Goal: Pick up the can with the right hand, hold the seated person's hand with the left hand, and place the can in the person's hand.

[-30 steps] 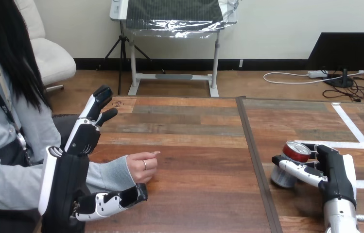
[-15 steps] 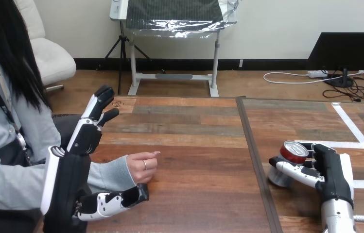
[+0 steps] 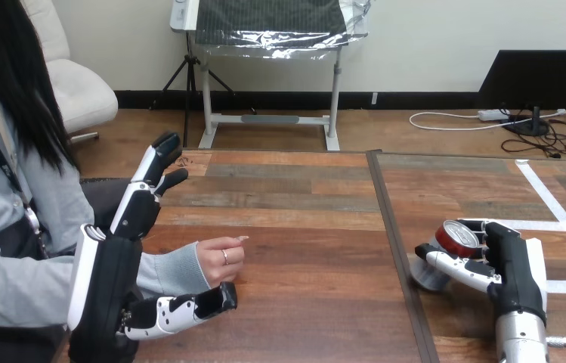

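Clutching 1 can [image 3: 457, 236] w/ right hand [image 3: 514, 261], well right of the person's hand [image 3: 219, 261]. Spreading left hand [image 3: 113, 257] wide, held well above the table.

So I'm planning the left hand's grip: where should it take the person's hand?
Probably at the wrist, behind the person's hand, which rests loosely curled on the table. Come from the view's left: the open left hand is raised on that side.
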Available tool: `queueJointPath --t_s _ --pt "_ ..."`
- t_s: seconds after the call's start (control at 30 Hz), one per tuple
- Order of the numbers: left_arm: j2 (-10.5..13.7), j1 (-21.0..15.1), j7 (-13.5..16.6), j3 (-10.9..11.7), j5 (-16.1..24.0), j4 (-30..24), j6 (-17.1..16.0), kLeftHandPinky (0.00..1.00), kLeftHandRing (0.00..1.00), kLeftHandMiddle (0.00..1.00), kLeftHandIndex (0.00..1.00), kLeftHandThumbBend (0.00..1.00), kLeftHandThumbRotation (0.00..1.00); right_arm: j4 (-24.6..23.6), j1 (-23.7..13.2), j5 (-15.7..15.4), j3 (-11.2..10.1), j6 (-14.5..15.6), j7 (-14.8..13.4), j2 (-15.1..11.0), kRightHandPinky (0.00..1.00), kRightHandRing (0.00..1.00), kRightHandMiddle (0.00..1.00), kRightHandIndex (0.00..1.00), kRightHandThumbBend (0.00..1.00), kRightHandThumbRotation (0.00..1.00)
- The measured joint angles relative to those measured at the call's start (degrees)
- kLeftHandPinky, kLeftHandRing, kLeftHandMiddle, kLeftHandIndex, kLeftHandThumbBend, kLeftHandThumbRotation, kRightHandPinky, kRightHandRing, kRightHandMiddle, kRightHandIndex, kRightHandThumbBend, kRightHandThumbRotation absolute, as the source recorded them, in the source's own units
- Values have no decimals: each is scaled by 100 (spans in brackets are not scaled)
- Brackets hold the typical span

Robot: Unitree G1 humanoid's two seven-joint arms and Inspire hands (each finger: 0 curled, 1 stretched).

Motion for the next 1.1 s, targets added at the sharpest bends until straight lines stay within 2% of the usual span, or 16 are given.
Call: queueJointPath --t_s 0.47,0.73,1.1 --pt "-24 -83 261 68 224 0 58 82 91 95 92 100 60 -45 0 -204 113 -250 -176 18 32 43 56 53 78 0" --pt "-26 -92 392 126 351 0 94 82 91 94 92 100 61 -70 0 -298 194 -328 -226 17 37 46 55 53 78 0" --pt "-25 -94 569 213 570 1 104 82 92 94 92 100 64 -100 0 -466 274 -467 -248 5 38 46 54 53 79 0"
